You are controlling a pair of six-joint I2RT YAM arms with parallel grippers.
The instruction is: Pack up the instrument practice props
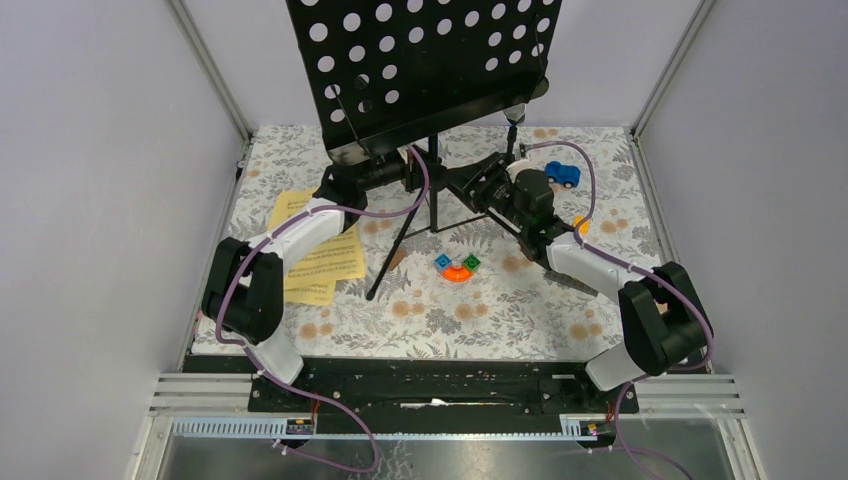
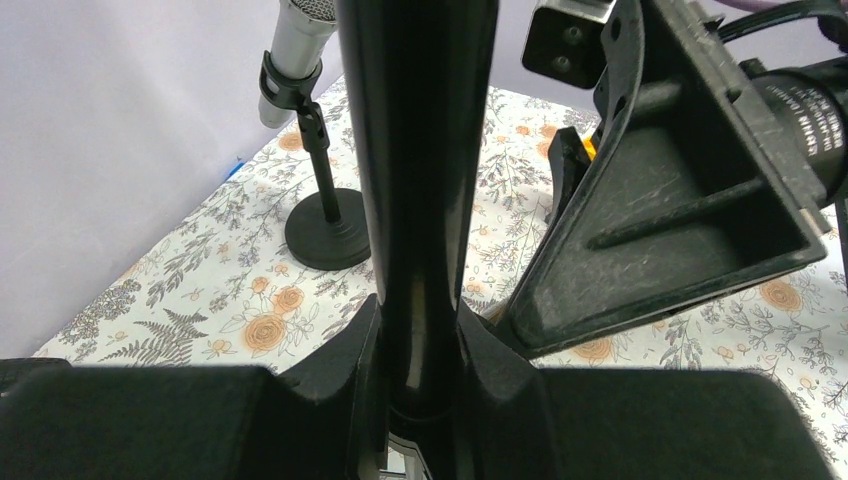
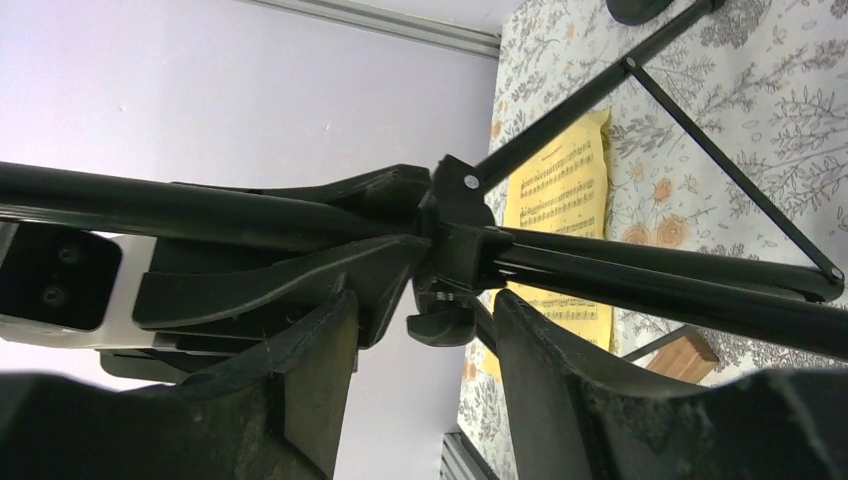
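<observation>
Left gripper (image 2: 418,345) is closed tight on the pole (image 2: 415,150) of the music stand (image 1: 420,120), which stands upright on its three legs at the back middle of the table (image 1: 480,320). Right gripper (image 3: 425,305) is half open, with one finger on each side of the small knob (image 3: 443,325) on the collar where the thin legs join. It has hold of nothing, as a gap shows on both sides.

I think the step is to loosen this knob so that the legs can fold. To do it well, the right fingers should close squarely on the knob before turning. The left should hold the pole steady, because the wide plate with round holes makes the stand top-heavy. The pole is smooth and glossy, so it may slip. The yellow sheets (image 1: 318,255) lie flat on the left side of the table.
</observation>
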